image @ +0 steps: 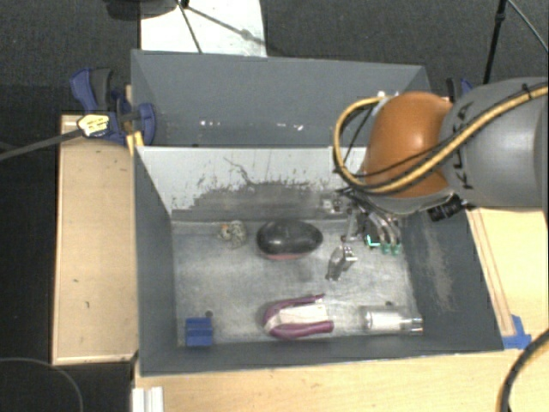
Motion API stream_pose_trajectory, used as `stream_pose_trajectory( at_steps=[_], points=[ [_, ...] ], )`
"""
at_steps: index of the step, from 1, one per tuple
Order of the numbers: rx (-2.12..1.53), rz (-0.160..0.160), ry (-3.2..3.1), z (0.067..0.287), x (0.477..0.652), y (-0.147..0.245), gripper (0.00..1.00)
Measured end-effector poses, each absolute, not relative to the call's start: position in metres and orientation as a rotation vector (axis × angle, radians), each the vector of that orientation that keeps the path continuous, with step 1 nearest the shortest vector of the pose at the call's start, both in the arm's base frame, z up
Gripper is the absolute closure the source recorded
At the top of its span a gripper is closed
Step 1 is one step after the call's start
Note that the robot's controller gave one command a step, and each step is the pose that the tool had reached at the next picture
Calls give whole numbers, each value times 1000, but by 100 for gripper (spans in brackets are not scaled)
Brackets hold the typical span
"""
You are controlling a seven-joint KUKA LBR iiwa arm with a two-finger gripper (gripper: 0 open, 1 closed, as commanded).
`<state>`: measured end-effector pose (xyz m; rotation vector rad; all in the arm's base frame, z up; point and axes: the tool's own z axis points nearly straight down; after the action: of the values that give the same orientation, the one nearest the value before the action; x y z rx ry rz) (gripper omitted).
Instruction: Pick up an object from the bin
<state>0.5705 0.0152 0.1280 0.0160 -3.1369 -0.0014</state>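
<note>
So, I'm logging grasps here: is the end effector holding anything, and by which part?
Nothing is seen held: the end effector hangs over bare bin floor, just right of the dark oval pebble.

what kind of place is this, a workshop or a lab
Most likely a robotics lab's grasping test setup: a grey metal bin holds a few small things, like a dark oval object and a blue block, and a robot arm's gripper hangs inside it.
</note>
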Motion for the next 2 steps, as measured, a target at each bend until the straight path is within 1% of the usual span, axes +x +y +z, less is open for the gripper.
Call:
stream_pose_trajectory(
  at_steps=[1, 2],
  points=[
    [-75, -2, -3142, 69, 576, 76, 0],
    [-82, -3, -3141, 72, 576, 73, 100]
  ],
)
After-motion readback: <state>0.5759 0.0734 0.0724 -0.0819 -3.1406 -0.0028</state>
